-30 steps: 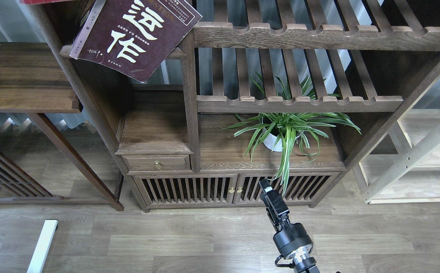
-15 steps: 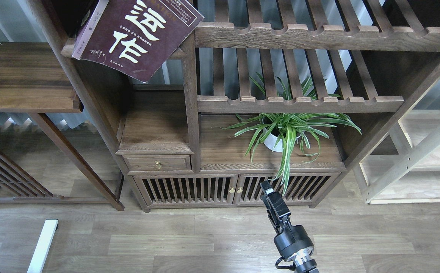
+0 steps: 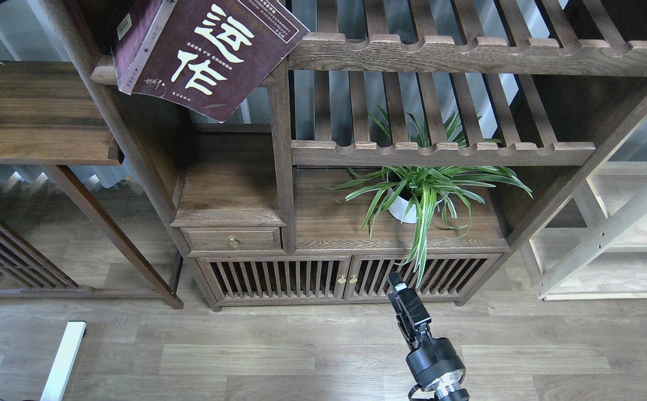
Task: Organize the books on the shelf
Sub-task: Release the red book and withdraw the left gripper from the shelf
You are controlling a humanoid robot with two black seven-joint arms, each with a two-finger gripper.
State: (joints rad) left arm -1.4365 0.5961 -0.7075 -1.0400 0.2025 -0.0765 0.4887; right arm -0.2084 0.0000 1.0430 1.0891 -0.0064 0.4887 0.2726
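Note:
The large maroon-brown book (image 3: 212, 53) with big cream Chinese characters is at the top left, tilted. Its lower corner hangs out over the front edge of a dark-brown shelf board (image 3: 101, 73) of the bookcase. Its top runs out of the view, so what holds it is hidden. The lavender-white book and the red book are out of view. My right gripper (image 3: 397, 280) is low in the middle, in front of the slatted cabinet doors, far below the book. It is seen end-on and dark, with nothing in it. My left gripper is out of view.
A wide dark board (image 3: 39, 111) juts out at the left. Slatted racks with scalloped rails (image 3: 440, 153) fill the upper right. A potted spider plant (image 3: 421, 192) stands above the cabinet doors (image 3: 301, 275). A small drawer (image 3: 233, 239), a pale wood frame (image 3: 607, 234) and a white bar (image 3: 64, 359) on the floor also show.
The maroon book has shifted slightly down and to the right and turned, showing more of its spine. A red edge at the top left is gone. My right gripper has dropped slightly.

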